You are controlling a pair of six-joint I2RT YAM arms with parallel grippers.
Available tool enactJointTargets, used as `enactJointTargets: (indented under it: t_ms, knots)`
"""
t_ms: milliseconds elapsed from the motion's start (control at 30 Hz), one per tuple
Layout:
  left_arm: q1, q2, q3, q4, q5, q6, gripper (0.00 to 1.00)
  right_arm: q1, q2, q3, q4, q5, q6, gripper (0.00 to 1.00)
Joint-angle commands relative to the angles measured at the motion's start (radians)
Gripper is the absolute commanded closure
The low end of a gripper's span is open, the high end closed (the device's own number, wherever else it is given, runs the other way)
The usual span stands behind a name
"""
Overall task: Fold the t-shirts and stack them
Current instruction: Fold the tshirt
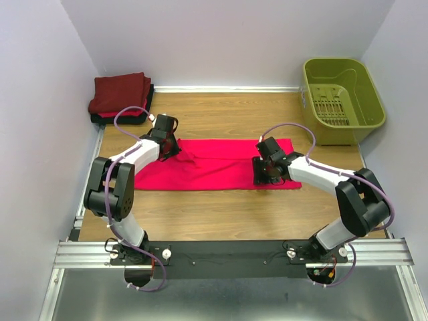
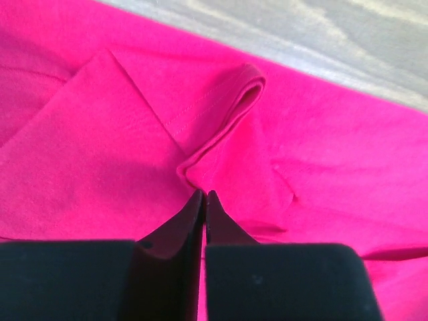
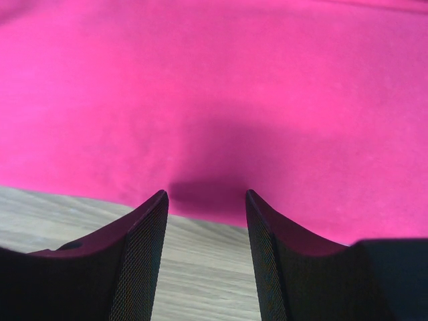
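Observation:
A bright pink-red t-shirt (image 1: 214,164) lies spread as a long strip across the middle of the wooden table. My left gripper (image 1: 168,148) rests on its left end, where the cloth is creased. In the left wrist view its jaws (image 2: 204,194) are shut on a raised fold of the pink shirt (image 2: 301,134), next to a rolled hem. My right gripper (image 1: 265,174) is low over the shirt's right end. It stands open (image 3: 206,194) over an edge of the shirt (image 3: 214,80), with bare wood between its fingers. A stack of folded t-shirts (image 1: 120,99), dark maroon on top, sits at the back left.
An olive-green plastic basket (image 1: 341,100) stands at the back right corner. White walls close in the table on the left, back and right. The metal mounting rail (image 1: 234,253) runs along the near edge.

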Motion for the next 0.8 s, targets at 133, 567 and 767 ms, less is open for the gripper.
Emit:
enactJointTargets:
  t_ms: [133,567,767]
  knots:
    - [0.001,-0.058,0.038,-0.02,-0.109,-0.058,0.99,0.006,0.034,-0.061,0.035,0.103,0.024,0.43]
    - [0.04,-0.133,0.019,-0.012,-0.122,-0.141,1.0,0.006,0.056,-0.093,0.041,0.114,0.042,0.43]
    - [0.04,-0.098,0.03,-0.001,-0.108,-0.139,1.0,0.006,0.057,-0.095,0.043,0.111,0.042,0.43]
